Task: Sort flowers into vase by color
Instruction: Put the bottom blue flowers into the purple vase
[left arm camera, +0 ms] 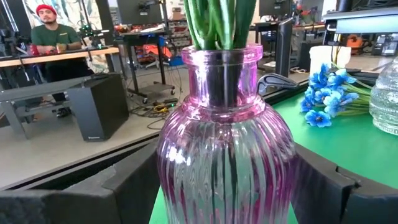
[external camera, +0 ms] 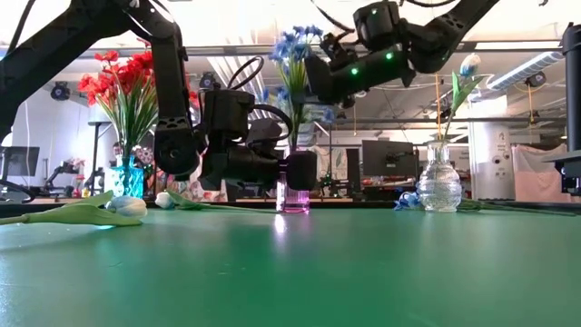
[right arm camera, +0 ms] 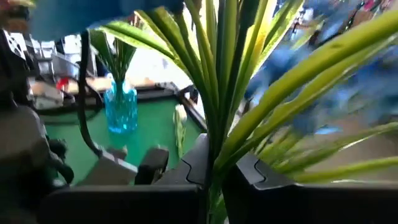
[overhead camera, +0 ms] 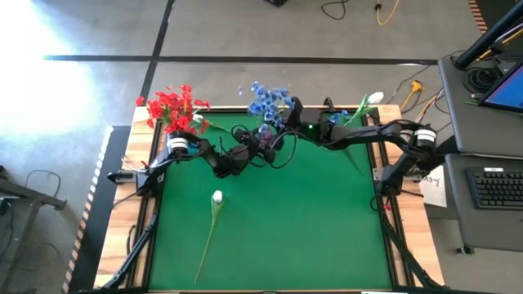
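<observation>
From where I stand, the left gripper [external camera: 272, 170] is down at the back edge of the green felt table [overhead camera: 286, 220], its dark fingers [left arm camera: 134, 183] set on either side of the ribbed pink glass vase [left arm camera: 227, 162]; they look to be bracing its belly, though I cannot tell whether the pads actually press the glass. Above it the right gripper [external camera: 320, 80] is clenched on the green stems [right arm camera: 217, 93] of the blue clustered flowers [external camera: 298, 45], which stand nearly upright, blooms up and long axis vertical, with the stem ends down in the vase's neck. The risk I see is the vase: it is narrow and tall with a top-heavy bunch, so if the right arm drags sideways while gripping the stems, or lets go with them leaning, the vase could tip or skid off the back edge, more so if the left fingers are not truly holding it. A white tulip-like bud on a long stem [overhead camera: 214, 219] lies flat on the felt well in front, bud toward the vases, stem running toward the near edge. The red clustered flowers [overhead camera: 173, 108] stand in a blue glass vase [external camera: 127, 177] at the left, and a clear glass vase [external camera: 439, 182] with a white bud stands at the right.
</observation>
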`<state>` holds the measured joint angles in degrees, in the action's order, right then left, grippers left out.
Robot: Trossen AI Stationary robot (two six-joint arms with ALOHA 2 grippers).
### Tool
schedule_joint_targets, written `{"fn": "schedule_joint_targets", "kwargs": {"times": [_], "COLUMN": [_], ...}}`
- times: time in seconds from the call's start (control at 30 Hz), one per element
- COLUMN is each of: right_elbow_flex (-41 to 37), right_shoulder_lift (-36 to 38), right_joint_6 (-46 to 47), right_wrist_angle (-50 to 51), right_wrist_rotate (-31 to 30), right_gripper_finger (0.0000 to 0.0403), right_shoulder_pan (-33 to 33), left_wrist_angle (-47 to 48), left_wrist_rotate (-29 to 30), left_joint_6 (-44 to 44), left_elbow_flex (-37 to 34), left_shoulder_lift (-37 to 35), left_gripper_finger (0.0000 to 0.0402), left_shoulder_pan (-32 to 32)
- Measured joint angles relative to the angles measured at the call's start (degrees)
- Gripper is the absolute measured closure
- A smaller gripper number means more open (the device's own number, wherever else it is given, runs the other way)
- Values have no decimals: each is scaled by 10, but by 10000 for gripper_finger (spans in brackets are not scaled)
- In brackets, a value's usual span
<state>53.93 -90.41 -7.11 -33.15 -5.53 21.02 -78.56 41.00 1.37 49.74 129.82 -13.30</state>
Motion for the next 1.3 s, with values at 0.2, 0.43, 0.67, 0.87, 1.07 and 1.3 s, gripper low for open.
{"fn": "schedule_joint_targets", "kwargs": {"times": [0.2, 0.43, 0.67, 0.87, 1.07, 1.3], "right_elbow_flex": [0, 0, 1, 1, 1, 1], "right_shoulder_lift": [-21, -38, -47, -47, -47, -47], "right_joint_6": [1, -3, -5, -5, -5, -17], "right_wrist_angle": [-6, -6, -6, -6, -6, -15], "right_wrist_rotate": [-5, -5, -7, -6, -6, -5], "right_gripper_finger": [385, 385, 385, 385, 385, 381], "right_shoulder_pan": [0, 0, 0, 0, 0, 0], "left_wrist_angle": [1, 2, 6, 10, 11, 12], "left_wrist_rotate": [1, 1, 2, 3, 3, 5], "left_joint_6": [0, 0, 0, 0, 0, -16], "left_elbow_flex": [0, 0, 0, 0, 0, 0], "left_shoulder_lift": [0, 0, 0, 0, 0, 0], "left_gripper_finger": [123, 123, 123, 123, 123, 123], "left_shoulder_pan": [0, 0, 0, 0, 0, 0]}}
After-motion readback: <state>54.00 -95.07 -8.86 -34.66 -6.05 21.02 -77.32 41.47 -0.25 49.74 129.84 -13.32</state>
